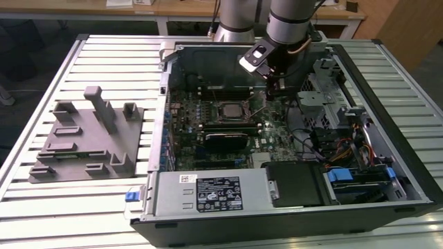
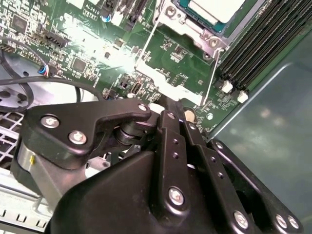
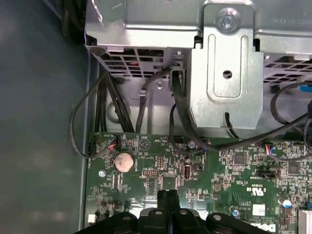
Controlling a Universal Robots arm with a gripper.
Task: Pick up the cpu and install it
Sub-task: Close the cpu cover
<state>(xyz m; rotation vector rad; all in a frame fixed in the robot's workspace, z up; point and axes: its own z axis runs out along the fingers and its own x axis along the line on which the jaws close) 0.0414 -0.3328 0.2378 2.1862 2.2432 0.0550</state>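
Observation:
The cpu point(image 1: 230, 110), a small square chip with a pale silver top, lies flat in the socket on the green motherboard point(image 1: 277, 137) inside the open computer case. In the second wrist view the cpu point(image 2: 217, 9) sits within the metal socket frame, with a thin wire lever point(image 2: 210, 73) beside it. My gripper point(image 1: 271, 95) hangs just to the exterior view's right of the socket, low over the board. Both wrist views show its black fingers pressed together with nothing between them: gripper point(image 2: 175, 112), gripper point(image 3: 166, 194).
A grey plastic fixture point(image 1: 86, 140) with upright posts stands on the slatted table at the exterior view's left. In the case are a glossy black block point(image 1: 225, 140), a power supply point(image 1: 207, 192), a metal drive cage point(image 3: 226, 73) and loose cables point(image 3: 180, 107). A coin cell point(image 3: 123, 161) sits nearby.

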